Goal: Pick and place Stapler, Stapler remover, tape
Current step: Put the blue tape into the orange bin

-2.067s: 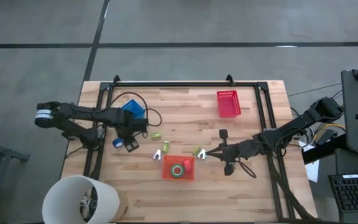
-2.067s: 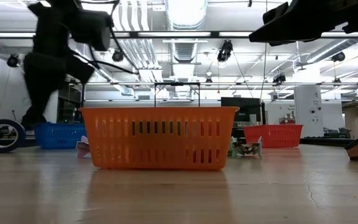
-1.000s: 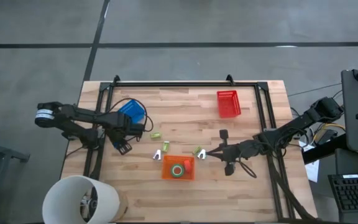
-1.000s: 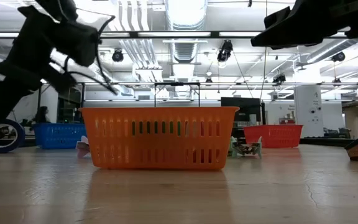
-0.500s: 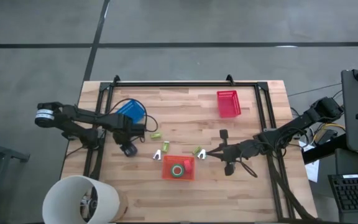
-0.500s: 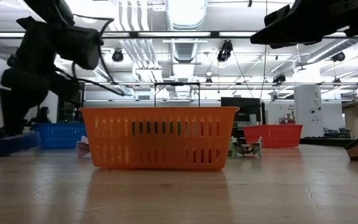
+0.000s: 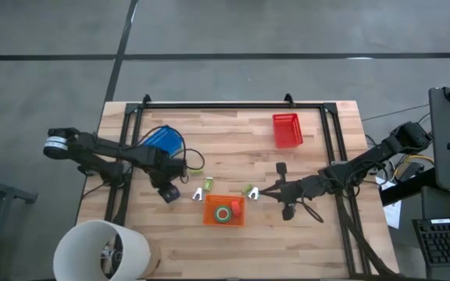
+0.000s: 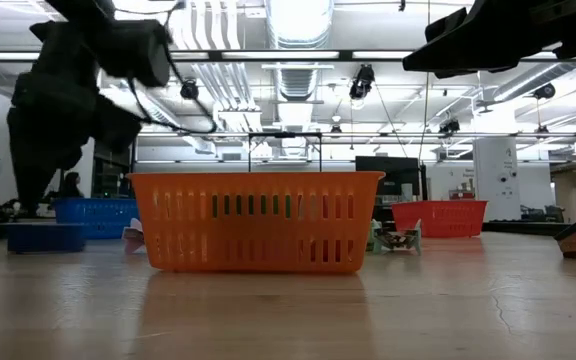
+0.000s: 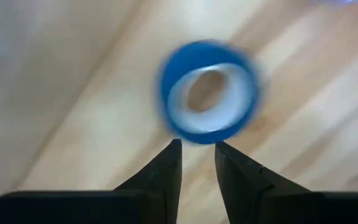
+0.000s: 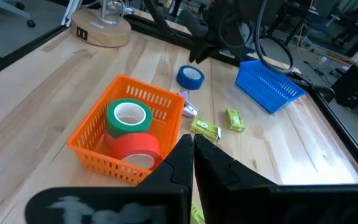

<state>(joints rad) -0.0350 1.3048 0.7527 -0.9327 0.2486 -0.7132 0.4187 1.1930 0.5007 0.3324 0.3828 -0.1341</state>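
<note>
Now left gripper [image 9: 197,152], fingers narrowly parted and holding nothing, sits just short of blue tape roll [image 9: 209,92] lying flat on table [image 9: 73,93] ahead.

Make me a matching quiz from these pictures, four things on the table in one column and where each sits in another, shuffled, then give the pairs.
Things:
1. green tape roll
2. blue tape roll
3. red basket
4. blue basket

Places:
A. far side of the table, toward the right arm
B. inside the orange basket, beside a red roll
C. lying on bare wood beside the left end effector
D. far side of the table, toward the left arm

Pairs: 1-B, 2-C, 3-A, 4-D
</note>
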